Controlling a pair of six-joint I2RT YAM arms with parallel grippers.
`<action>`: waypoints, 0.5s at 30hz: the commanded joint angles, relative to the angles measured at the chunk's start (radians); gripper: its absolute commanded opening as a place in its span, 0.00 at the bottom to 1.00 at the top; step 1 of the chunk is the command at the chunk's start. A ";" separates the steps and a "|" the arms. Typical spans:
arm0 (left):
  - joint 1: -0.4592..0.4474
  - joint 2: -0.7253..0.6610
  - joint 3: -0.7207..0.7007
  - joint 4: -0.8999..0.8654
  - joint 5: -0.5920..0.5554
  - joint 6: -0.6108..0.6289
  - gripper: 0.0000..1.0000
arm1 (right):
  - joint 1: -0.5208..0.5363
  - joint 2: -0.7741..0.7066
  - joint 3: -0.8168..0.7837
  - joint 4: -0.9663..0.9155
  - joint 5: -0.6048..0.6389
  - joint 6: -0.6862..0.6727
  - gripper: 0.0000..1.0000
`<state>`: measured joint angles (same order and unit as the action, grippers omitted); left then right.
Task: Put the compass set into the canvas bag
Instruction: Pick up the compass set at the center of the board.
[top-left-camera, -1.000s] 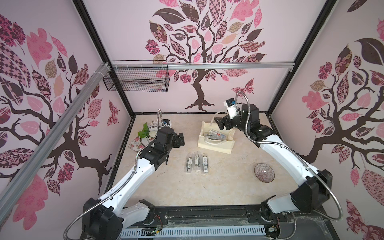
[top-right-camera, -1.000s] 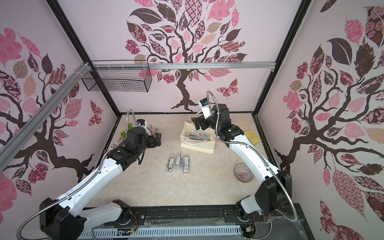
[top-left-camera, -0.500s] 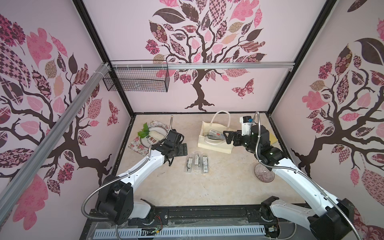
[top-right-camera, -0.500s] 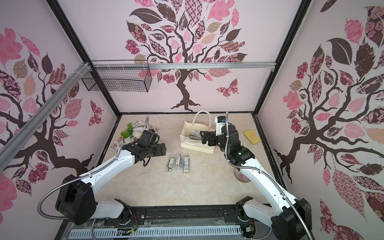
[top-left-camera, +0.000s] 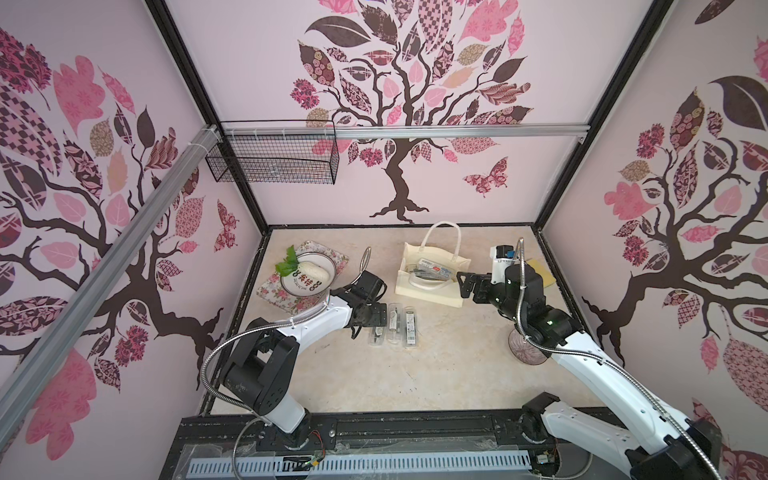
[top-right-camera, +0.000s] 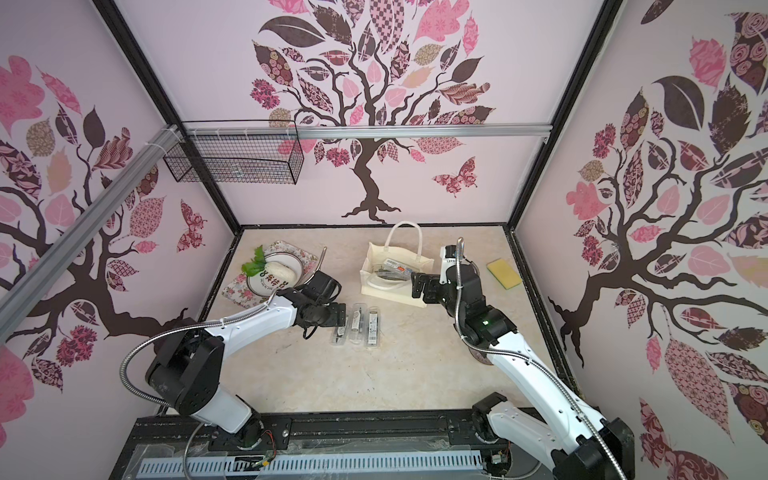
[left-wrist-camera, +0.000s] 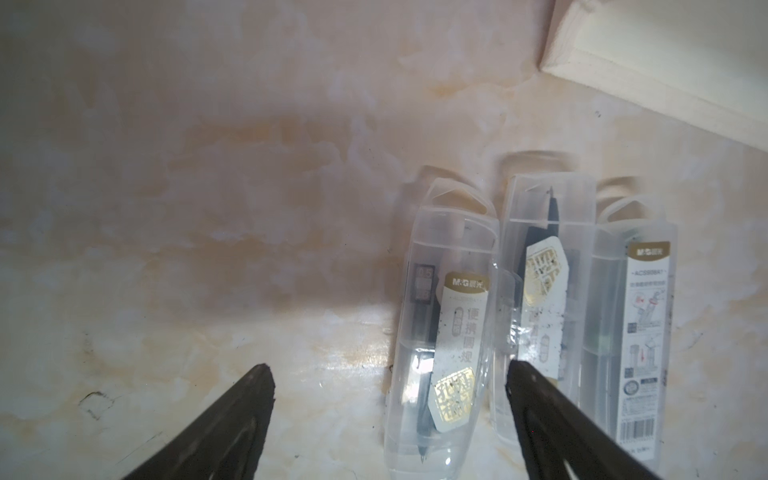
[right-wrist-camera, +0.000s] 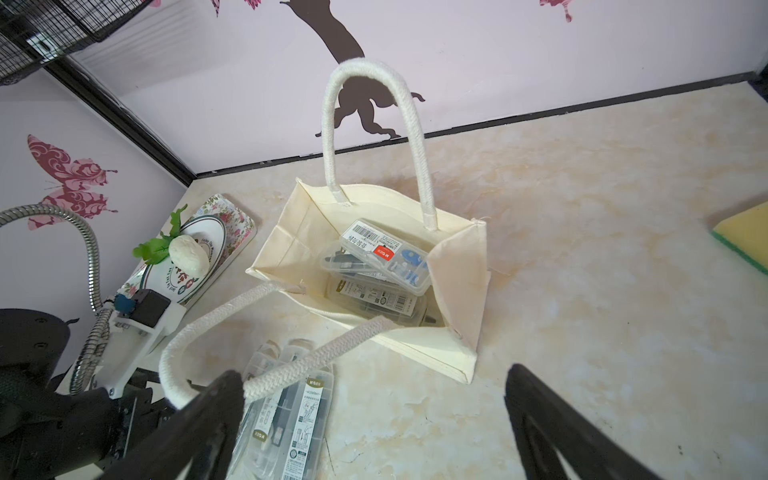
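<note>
Three clear plastic compass set cases (top-left-camera: 394, 327) (top-right-camera: 357, 326) lie side by side on the table, just in front of the canvas bag (top-left-camera: 428, 297) (top-right-camera: 390, 297). My left gripper (top-left-camera: 376, 320) (left-wrist-camera: 388, 370) is low at their left end and open. The leftmost case (left-wrist-camera: 444, 332) lies between its fingers, ungripped. The cream bag (right-wrist-camera: 457, 266) stands open with similar cases (right-wrist-camera: 386, 253) inside it. My right gripper (top-left-camera: 464, 286) (right-wrist-camera: 374, 374) is open at the bag's right front corner. The bag's near handle (right-wrist-camera: 282, 370) hangs over its front.
A plate with a white lump and green leaves sits on a floral tray (top-left-camera: 274, 291) at the back left. A yellow sponge (top-right-camera: 503, 273) lies at the back right. A pink glass bowl (top-left-camera: 525, 349) sits under my right arm. A wire basket (top-left-camera: 274, 160) hangs on the wall.
My left arm has come down to the row of cases and its jaws have narrowed slightly. My right arm has dropped from above the bag to its right side.
</note>
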<state>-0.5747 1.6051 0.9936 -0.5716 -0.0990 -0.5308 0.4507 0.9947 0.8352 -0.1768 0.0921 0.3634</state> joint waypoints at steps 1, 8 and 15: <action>-0.001 0.005 -0.010 0.028 0.007 -0.017 0.91 | 0.003 0.013 -0.011 0.009 0.014 0.003 1.00; -0.007 0.039 -0.001 0.010 -0.012 -0.002 0.91 | 0.002 0.037 -0.028 0.036 -0.008 -0.004 1.00; -0.018 0.069 0.003 -0.014 -0.066 -0.004 0.90 | 0.003 0.039 -0.043 0.042 -0.012 -0.010 1.00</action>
<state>-0.5835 1.6558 0.9932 -0.5694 -0.1230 -0.5316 0.4507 1.0298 0.7910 -0.1596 0.0822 0.3626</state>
